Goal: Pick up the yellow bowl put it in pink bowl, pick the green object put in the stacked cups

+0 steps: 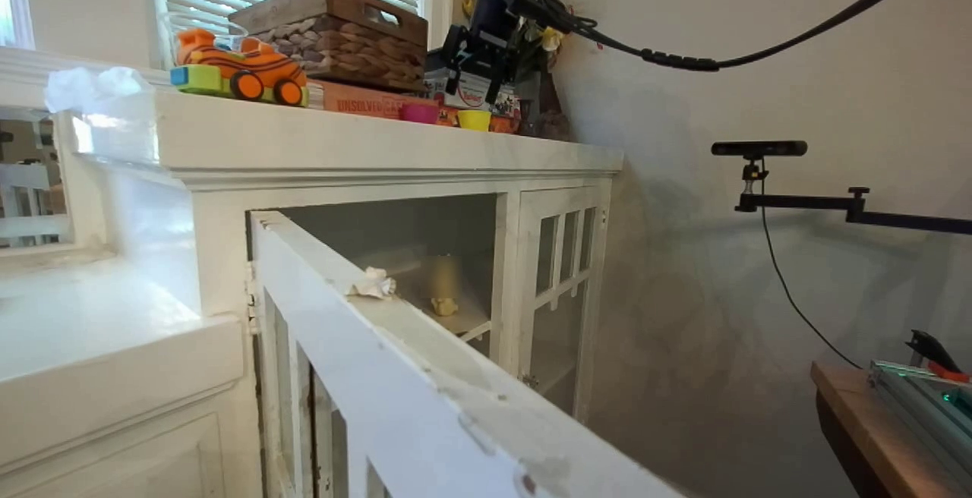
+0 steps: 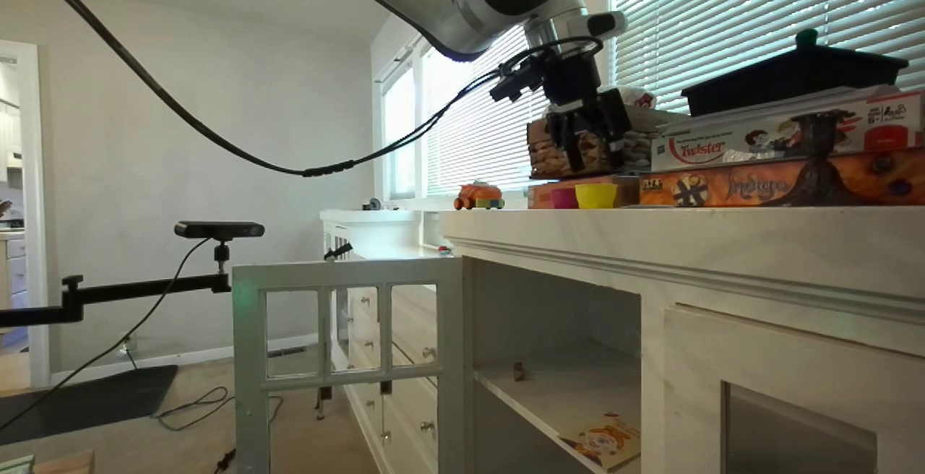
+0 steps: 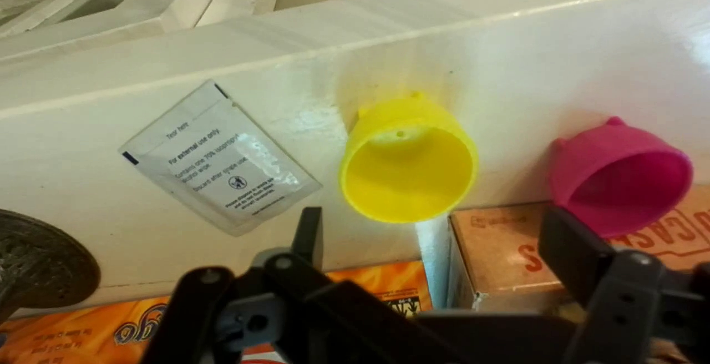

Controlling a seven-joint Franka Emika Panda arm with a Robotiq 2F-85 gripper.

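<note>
The yellow bowl (image 3: 407, 170) stands upright near the front edge of the white cabinet top and looks empty. It shows in both exterior views (image 1: 474, 120) (image 2: 596, 196). The pink bowl (image 3: 615, 175) stands upright beside it, a short gap away, and shows in both exterior views (image 1: 419, 112) (image 2: 564, 198). My gripper (image 3: 435, 231) is open with nothing between its fingers. In both exterior views the gripper (image 1: 472, 89) (image 2: 596, 160) hangs above the bowls, pointing down. A small green object shows on top of the black bin, over the Twister box; the orange toy car (image 1: 243, 73) has a green base. The bowls are apart, not stacked.
A brown box (image 3: 499, 242), an orange game box (image 2: 759, 181) and a Twister box (image 2: 694, 149) line the back. A woven basket (image 1: 372, 46) stands on the brown box. A wipe packet (image 3: 222, 158) and a dark candlestick (image 2: 816, 156) are nearby. A cabinet door (image 1: 425, 361) hangs open below.
</note>
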